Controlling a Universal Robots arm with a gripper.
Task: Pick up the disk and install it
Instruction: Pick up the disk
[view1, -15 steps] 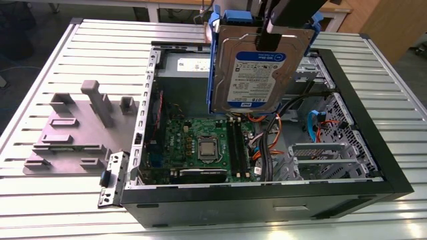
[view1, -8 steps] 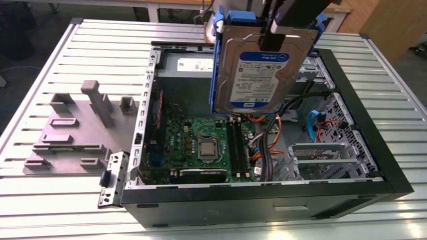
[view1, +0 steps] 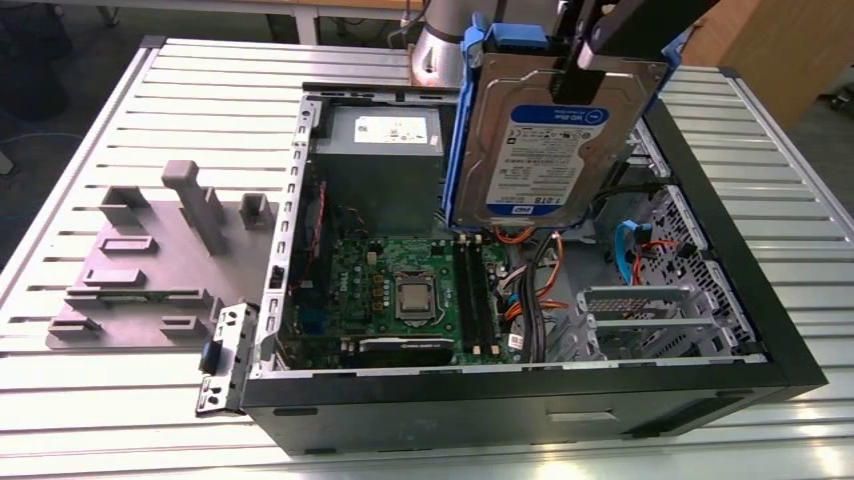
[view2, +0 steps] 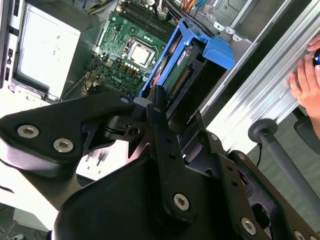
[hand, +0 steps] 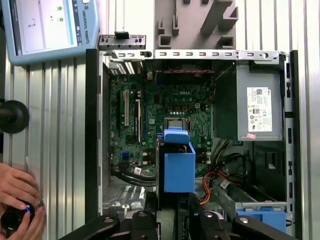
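Black gripper (view2: 175, 107) parts sit closest to the lens in both wrist views. They are squeezed shut on the disk (view2: 184, 79). In the second wrist view the disk is seen from its end, with a blue plastic rail around it and a row of tiny pins on its dark edge.

In the first wrist view the gripper (hand: 175, 202) holds the disk (hand: 179, 167), which looks like a blue block hanging over the green board (hand: 165, 115) inside the open computer box (hand: 92, 150).

In the exterior view the disk (view1: 547, 150) shows its flat silver face with a white-and-blue label. The gripper (view1: 577, 85) pinches it at the top edge. The disk hangs upright in the air above the computer box (view1: 534, 405), apart from the green board (view1: 400, 290). The grey power box (view1: 380, 165) is just to the exterior view's left of the disk. A grey tray (view1: 147, 260) with blocks lies on the table (view1: 80, 420) beside the computer box.

A person's hand (view2: 304, 77) shows by the table in the second wrist view. The first wrist view shows the hand (hand: 17, 192) too, and a screen (hand: 45, 27) on the table.
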